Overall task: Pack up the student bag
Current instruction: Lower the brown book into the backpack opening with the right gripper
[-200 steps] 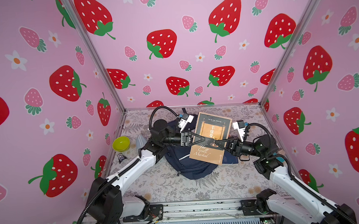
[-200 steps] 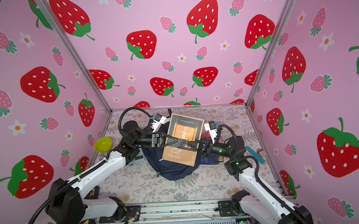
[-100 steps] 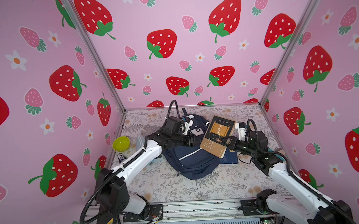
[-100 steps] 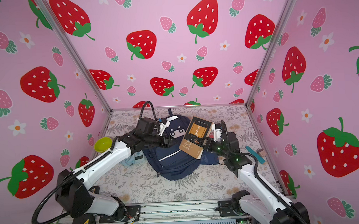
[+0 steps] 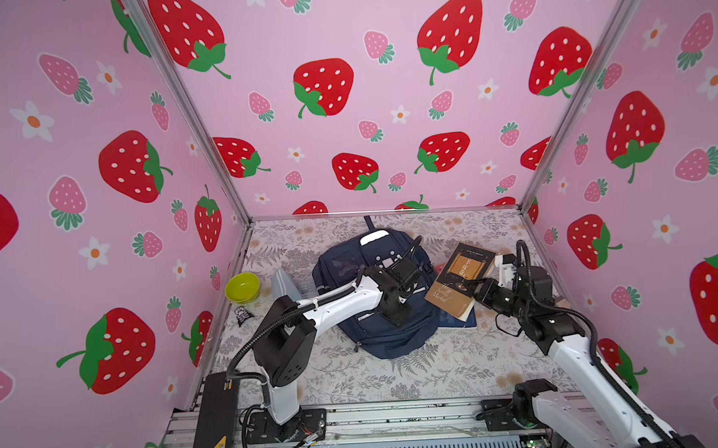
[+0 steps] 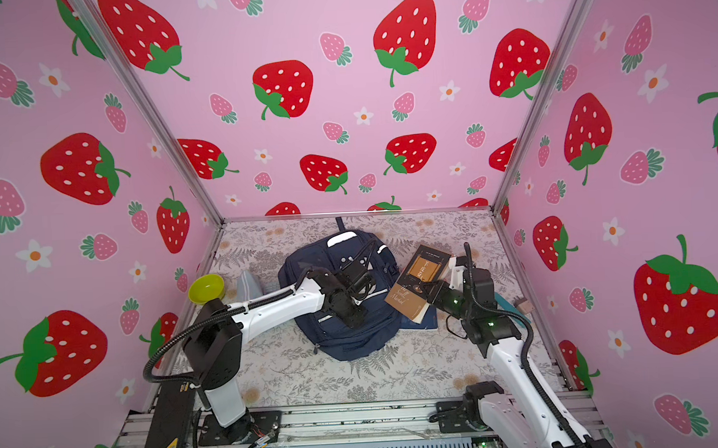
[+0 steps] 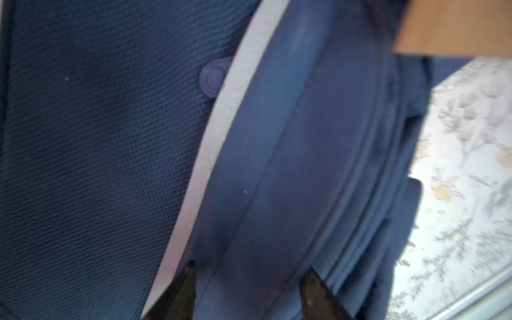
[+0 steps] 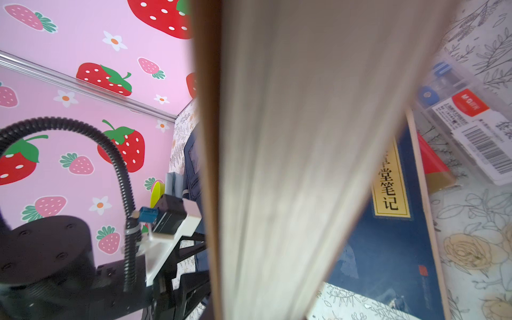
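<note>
Nearest, the student bag (image 5: 374, 336) lies flat on the floral cloth (image 5: 397, 377), its bottom end toward the arms' bases.

Over the bag's middle the left gripper (image 5: 398, 315) points down at the fabric. In its wrist view the jaws stand apart with nothing between them, poised beside the bag's silver stripe (image 7: 210, 155) and over a seam. I cannot tell whether any zip is undone.

Just right of the bag the right gripper (image 5: 471, 288) is clamped on one edge of a brown paperback book (image 5: 449, 289), held tilted and off the cloth. Under the book lie a blue notebook (image 8: 388, 249) and a clear stationery case (image 8: 465, 116).

Left of the bag sits a green bowl (image 5: 242, 287). At the bag's far end is its top loop (image 5: 367, 221).

Judging from this, the book goes in next. The left jaws should pinch one layer at the opening and lift it to hold the mouth wide. The right arm should then slide the book in narrow edge first, low and parallel to the bag, releasing only once it is well inside.
</note>
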You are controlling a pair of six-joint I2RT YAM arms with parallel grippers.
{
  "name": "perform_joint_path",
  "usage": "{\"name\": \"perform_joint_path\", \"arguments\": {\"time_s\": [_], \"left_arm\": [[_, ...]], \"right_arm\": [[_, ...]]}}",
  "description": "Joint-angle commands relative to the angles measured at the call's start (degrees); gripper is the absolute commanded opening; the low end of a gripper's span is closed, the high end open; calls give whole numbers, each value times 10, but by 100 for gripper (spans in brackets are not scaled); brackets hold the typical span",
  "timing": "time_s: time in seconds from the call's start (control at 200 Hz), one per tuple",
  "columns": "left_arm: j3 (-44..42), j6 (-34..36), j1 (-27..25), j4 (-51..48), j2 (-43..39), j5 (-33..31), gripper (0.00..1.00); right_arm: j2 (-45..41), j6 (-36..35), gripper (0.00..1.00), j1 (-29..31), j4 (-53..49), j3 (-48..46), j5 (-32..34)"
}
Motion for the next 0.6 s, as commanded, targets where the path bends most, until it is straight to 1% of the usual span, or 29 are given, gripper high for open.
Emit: {"name": "perform_joint_path", "arguments": {"time_s": [0.0, 0.045, 0.115, 0.135, 0.235, 0.305, 0.375, 0.42, 0.52, 0.58, 0.595], "left_arm": [[40, 17, -6, -26, 11, -54, 29], [48, 18, -7, -25, 11, -56, 17], [60, 25, -7, -17, -1, -66, 7], [65, 27, -7, -12, -7, -72, 0], [87, 42, -1, 19, -40, -91, 0], [98, 46, 10, 46, -67, -77, 0], [101, 43, 34, 77, -95, -22, 0], [103, 28, 54, 92, -107, 20, 0], [103, -14, 110, 118, -121, 166, 0], [84, -37, 134, 150, -131, 238, 0], [77, -42, 139, 160, -135, 253, 0]], "right_arm": [[-25, -24, 0, -4, -34, 35, 0], [-30, -32, 0, -4, -56, 42, 6], [-40, -44, 0, -4, -86, 52, 10], [-43, -46, 0, -4, -93, 53, 10], [-61, -47, 0, -4, -113, 57, 2], [-72, -43, 0, -4, -117, 59, -17], [-84, -38, 0, -3, -117, 56, -38], [-92, -36, 0, -3, -119, 55, -43], [-108, -23, 0, -1, -116, 46, -56], [-117, 13, 0, 5, -80, 19, -75], [-120, 24, 0, 8, -58, 11, -81]]}}
